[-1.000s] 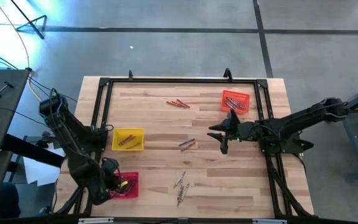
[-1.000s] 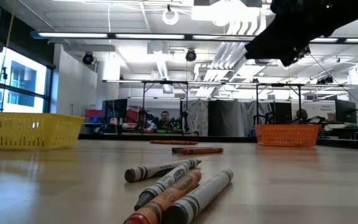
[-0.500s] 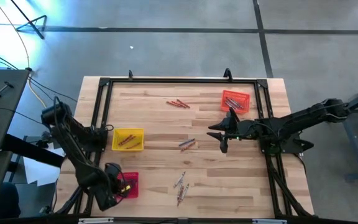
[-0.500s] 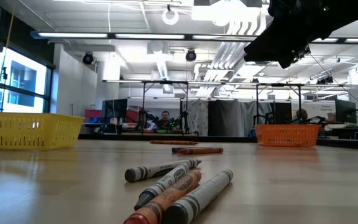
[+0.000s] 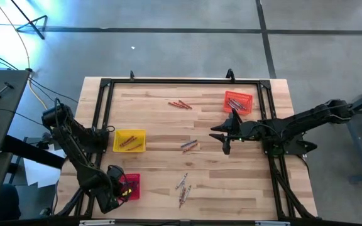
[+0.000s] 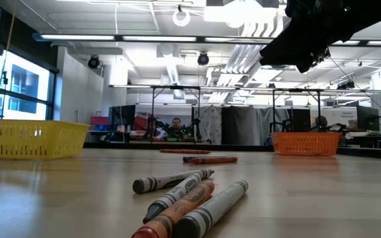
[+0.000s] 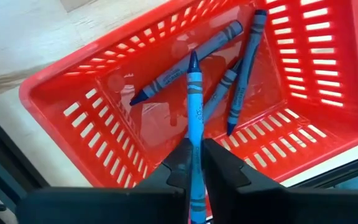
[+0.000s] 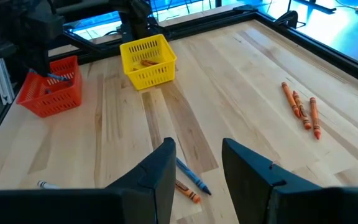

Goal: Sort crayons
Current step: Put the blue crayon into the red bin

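Jaws of the left gripper [image 7: 192, 163] pinch a thin blue wax crayon [image 7: 194, 118] above the red slotted plastic tray [image 7: 303, 56]; right gripper [image 8: 194, 163] hovers mid-surface, jaws spread, empty, over bare table.

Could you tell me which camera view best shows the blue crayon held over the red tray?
The left wrist view: the blue wax crayon fills it, between the left gripper jaws. The right wrist view shows a blue speck; the high and low views show none.

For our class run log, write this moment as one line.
left gripper: holds blue crayon over red tray | right gripper: open, above table centre
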You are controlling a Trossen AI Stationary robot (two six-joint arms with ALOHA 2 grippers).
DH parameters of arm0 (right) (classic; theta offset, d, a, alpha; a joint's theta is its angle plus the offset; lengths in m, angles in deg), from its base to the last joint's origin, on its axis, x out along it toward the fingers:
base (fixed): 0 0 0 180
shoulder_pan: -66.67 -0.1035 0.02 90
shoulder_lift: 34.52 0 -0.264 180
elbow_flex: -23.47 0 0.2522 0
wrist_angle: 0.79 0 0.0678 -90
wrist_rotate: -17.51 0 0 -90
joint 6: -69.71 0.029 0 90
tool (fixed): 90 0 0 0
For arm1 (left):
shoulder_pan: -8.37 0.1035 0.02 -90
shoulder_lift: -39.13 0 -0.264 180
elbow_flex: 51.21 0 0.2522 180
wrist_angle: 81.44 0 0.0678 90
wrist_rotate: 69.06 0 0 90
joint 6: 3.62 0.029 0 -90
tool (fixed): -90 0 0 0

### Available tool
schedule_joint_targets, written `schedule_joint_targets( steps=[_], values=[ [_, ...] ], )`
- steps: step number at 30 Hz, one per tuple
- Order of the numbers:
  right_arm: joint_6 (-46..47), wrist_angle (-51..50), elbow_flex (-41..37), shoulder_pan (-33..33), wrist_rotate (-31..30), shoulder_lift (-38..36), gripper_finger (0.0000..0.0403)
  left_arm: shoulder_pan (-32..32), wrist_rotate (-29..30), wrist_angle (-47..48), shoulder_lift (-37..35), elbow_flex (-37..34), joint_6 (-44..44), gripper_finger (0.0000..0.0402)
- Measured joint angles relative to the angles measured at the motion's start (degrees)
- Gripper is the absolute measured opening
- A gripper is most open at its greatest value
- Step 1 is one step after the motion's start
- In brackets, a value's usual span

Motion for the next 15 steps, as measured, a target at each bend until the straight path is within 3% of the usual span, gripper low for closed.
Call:
schedule_joint_targets(
  steps=[15],
  values=[
    [0.0, 0.0, 0.0, 0.0, 1.16, 0.0, 0.0125, 0.02, 0.15, -1.14, 0.0, 0.0, 6.15, 0.0078]
  ],
)
